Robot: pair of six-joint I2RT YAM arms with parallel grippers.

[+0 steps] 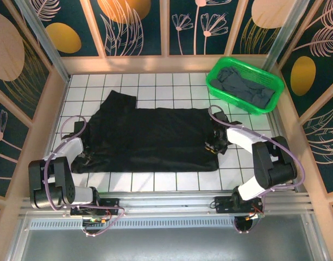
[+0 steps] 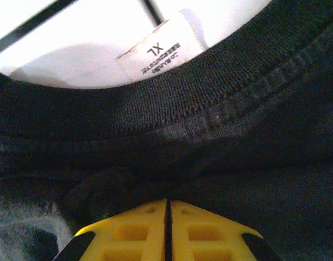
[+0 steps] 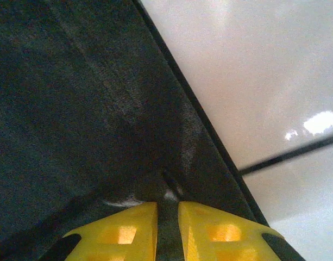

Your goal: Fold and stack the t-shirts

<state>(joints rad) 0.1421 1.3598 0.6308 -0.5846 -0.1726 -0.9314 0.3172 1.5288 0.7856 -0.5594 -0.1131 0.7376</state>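
Observation:
The black t-shirt [image 1: 155,138] lies spread flat across the white tiles, its collar end at the left. My left gripper [image 1: 85,157] sits low at that left edge. In the left wrist view its yellow jaws [image 2: 167,200] are pressed together on bunched black cloth just below the ribbed collar [image 2: 209,92] and its white XL label [image 2: 155,54]. My right gripper [image 1: 212,144] is at the shirt's right hem. In the right wrist view it [image 3: 167,204] is slightly open over the black cloth [image 3: 101,109]. A slate grey t-shirt [image 1: 245,87] lies crumpled in the basket.
The green plastic basket [image 1: 212,82] stands at the back right corner of the tiled table [image 1: 155,182]. Wooden side walls and patterned panels enclose the table. Bare tiles run along the front edge and to the right of the shirt.

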